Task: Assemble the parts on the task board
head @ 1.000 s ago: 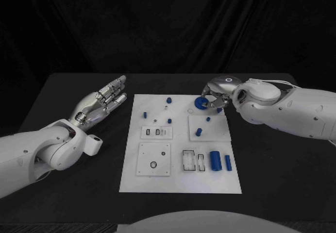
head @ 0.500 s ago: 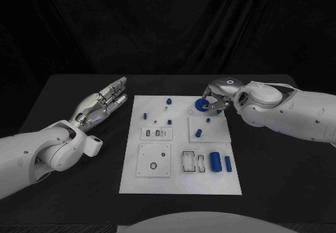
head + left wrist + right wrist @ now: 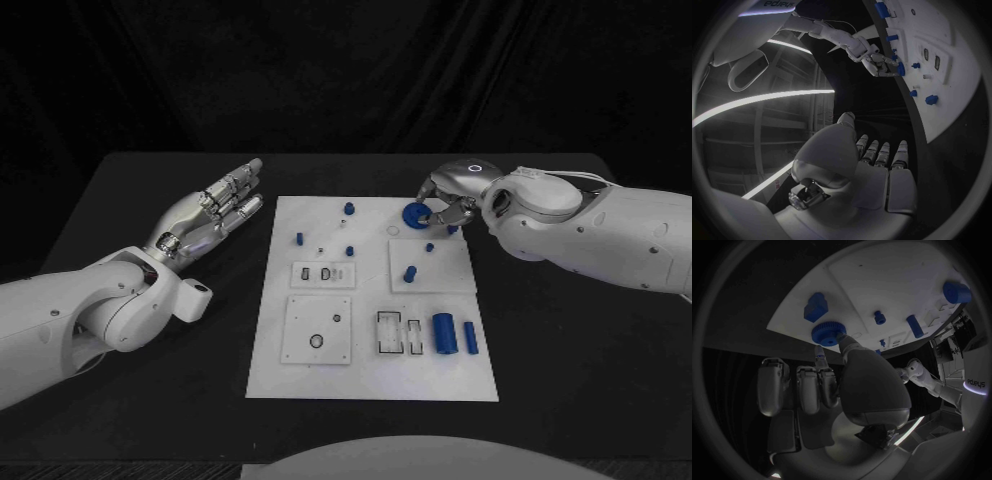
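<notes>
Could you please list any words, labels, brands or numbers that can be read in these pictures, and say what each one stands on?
"ediey5", or close to it, as it reads: dark lettering on the robot's pale casing, right wrist view; uncertain.
The same lettering, cut at the rim, left wrist view: only partly readable.
The task board carries no readable text; its marks are outlines and holes.

A black table (image 3: 577, 330) stands before a dark backdrop (image 3: 346, 70).

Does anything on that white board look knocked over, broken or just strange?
Nothing stands out. The board lies square on the table, its small blue parts in tidy spots. The right hand holds a blue ring at the far edge; the left hand is open beside the board.
</notes>
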Robot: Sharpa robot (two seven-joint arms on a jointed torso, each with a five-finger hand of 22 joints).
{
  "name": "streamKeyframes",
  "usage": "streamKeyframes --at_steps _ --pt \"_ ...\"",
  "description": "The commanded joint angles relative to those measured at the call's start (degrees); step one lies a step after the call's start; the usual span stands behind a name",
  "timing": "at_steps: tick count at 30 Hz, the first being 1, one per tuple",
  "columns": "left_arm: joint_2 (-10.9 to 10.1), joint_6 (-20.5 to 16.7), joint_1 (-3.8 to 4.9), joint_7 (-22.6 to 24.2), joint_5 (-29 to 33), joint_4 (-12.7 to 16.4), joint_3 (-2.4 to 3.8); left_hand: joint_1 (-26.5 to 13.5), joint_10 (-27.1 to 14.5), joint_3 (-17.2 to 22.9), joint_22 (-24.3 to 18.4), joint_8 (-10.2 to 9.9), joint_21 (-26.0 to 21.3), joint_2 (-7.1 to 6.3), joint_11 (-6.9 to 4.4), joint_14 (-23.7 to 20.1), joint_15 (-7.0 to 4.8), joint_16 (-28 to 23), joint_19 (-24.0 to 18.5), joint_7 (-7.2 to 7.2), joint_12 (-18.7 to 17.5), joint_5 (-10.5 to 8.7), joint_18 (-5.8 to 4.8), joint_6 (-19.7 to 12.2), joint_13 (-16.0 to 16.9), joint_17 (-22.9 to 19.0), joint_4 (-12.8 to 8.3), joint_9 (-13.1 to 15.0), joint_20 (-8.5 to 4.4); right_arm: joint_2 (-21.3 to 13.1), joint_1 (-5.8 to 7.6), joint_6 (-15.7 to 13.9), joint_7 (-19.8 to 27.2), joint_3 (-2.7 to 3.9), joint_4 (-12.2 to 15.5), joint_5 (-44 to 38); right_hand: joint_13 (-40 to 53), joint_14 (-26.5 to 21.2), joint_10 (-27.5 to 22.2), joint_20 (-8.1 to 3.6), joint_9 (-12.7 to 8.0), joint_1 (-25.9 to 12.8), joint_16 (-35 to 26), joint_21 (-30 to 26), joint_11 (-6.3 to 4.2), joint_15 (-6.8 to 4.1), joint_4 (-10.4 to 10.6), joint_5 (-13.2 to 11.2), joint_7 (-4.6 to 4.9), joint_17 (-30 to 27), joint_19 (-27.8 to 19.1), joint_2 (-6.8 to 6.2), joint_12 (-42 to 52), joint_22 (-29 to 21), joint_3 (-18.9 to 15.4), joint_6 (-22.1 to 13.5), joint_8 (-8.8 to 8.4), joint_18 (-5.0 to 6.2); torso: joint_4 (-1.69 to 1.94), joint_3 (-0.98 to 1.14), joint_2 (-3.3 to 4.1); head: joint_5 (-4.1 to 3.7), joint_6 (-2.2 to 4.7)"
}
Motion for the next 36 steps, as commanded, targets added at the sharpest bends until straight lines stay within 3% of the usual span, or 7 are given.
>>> streamKeyframes --at_steps 1,23,28,32,33,34,36 --pt "0.2 0.7 0.18 0.4 0.0 0.0 0.05 0.5 0.0 0.0 0.1 0.1 0.4 0.06 0.45 -0.1 0.31 -0.2 0.0 0.25 0.2 0.19 0.59 0.2 0.1 -0.1 -0.3 0.0 0.46 0.1 -0.14 0.7 -1.1 0.01 -0.1 -0.4 15.0 6.0 6.2 -0.18 -0.1 0.5 0.2 -0.2 0.02 -0.17 -0.7 -0.2 0.07 15.1 -0.2 -0.37 0.1 9.5 -0.1 -0.7 -0.24 -0.4 0.0 -0.03 0.02 -0.07 -0.07" --pt "0.5 1.2 0.18 0.1 0.0 -0.2 0.05 0.5 0.0 0.0 0.1 0.1 0.4 0.09 0.55 -0.1 0.38 -0.2 0.1 0.36 0.2 0.28 0.59 0.3 0.1 -0.1 -0.3 0.1 0.5 0.9 -0.42 2.6 -0.8 0.0 -0.6 -0.4 15.0 6.0 6.2 -0.28 2.6 3.9 0.2 -0.5 -0.24 -0.35 -3.9 0.0 -0.5 15.1 -0.1 -0.4 0.1 9.8 0.2 5.0 3.07 -0.4 -0.04 -0.01 0.04 -0.08 -0.51" --pt "0.5 1.3 0.18 0.1 0.0 -0.2 0.05 0.6 0.0 0.1 0.1 0.2 0.5 0.13 0.67 -0.1 0.45 -0.2 0.1 0.45 0.3 0.34 0.6 0.4 0.1 -0.1 -0.4 0.1 0.55 1.0 -0.61 3.1 -0.8 0.0 -0.7 -0.4 15.0 6.0 6.2 -0.4 3.2 4.8 0.2 -0.5 -0.35 -0.45 -4.7 2.3 -0.67 15.1 -0.1 -0.33 0.1 9.9 0.7 5.7 3.5 -0.41 -0.03 -0.02 -0.01 0.09 -0.78" --pt "0.4 1.4 0.18 0.0 0.0 -0.2 0.05 0.6 0.0 0.1 0.1 0.2 0.5 0.19 0.82 -0.1 0.59 -0.2 0.2 0.59 0.3 0.4 0.61 0.5 0.1 -0.1 -0.5 0.1 0.67 1.0 -0.68 2.6 -0.4 0.0 -0.7 -0.4 15.0 6.0 6.2 -0.36 4.0 5.8 0.2 -0.6 -0.04 -0.28 -5.7 6.0 -0.66 15.1 0.0 -0.39 0.1 10.0 1.4 6.6 4.04 -0.44 -0.03 -0.04 0.0 0.5 -0.72" --pt "0.4 1.4 0.18 0.0 0.0 -0.2 0.05 0.6 0.1 0.2 0.2 0.2 0.6 0.21 0.88 -0.1 0.66 -0.2 0.3 0.67 0.4 0.42 0.62 0.5 0.1 -0.1 -0.5 0.1 0.73 0.9 -0.69 2.4 -0.2 0.0 -0.7 -0.4 15.0 6.0 6.2 -0.3 4.3 6.0 0.2 -0.5 0.08 -0.18 -6.0 7.7 -0.65 15.1 0.0 -0.42 0.1 10.1 1.7 7.0 4.26 -0.45 -0.03 -0.04 0.01 0.65 -0.66" --pt "0.4 1.4 0.18 0.0 0.0 -0.2 0.05 0.7 0.1 0.2 0.2 0.2 0.6 0.24 0.94 -0.1 0.73 -0.2 0.4 0.75 0.4 0.43 0.64 0.5 0.1 -0.1 -0.5 0.1 0.8 0.9 -0.7 2.3 -0.1 0.0 -0.7 -0.4 15.0 6.0 6.2 -0.17 4.9 6.1 0.2 -0.2 0.32 0.02 -6.3 12.5 -0.59 15.1 0.3 -0.55 0.1 10.3 2.3 8.2 4.85 -0.54 -0.02 -0.04 0.01 0.71 -0.63" --pt "0.3 1.4 0.17 0.1 0.0 -0.3 0.05 0.7 0.1 0.2 0.3 0.2 0.7 0.25 1.05 -0.1 0.75 -0.2 0.5 0.8 0.5 0.45 0.65 0.5 0.1 -0.1 -0.6 0.1 0.87 0.9 -0.71 1.9 0.1 0.01 -0.6 -0.4 15.0 6.0 6.2 -0.08 5.3 5.9 0.2 -0.1 0.32 0.02 -6.4 14.4 -0.65 15.1 0.5 -0.65 0.1 10.5 2.8 8.6 5.0 -0.59 0.01 -0.05 0.0 0.8 -0.51"
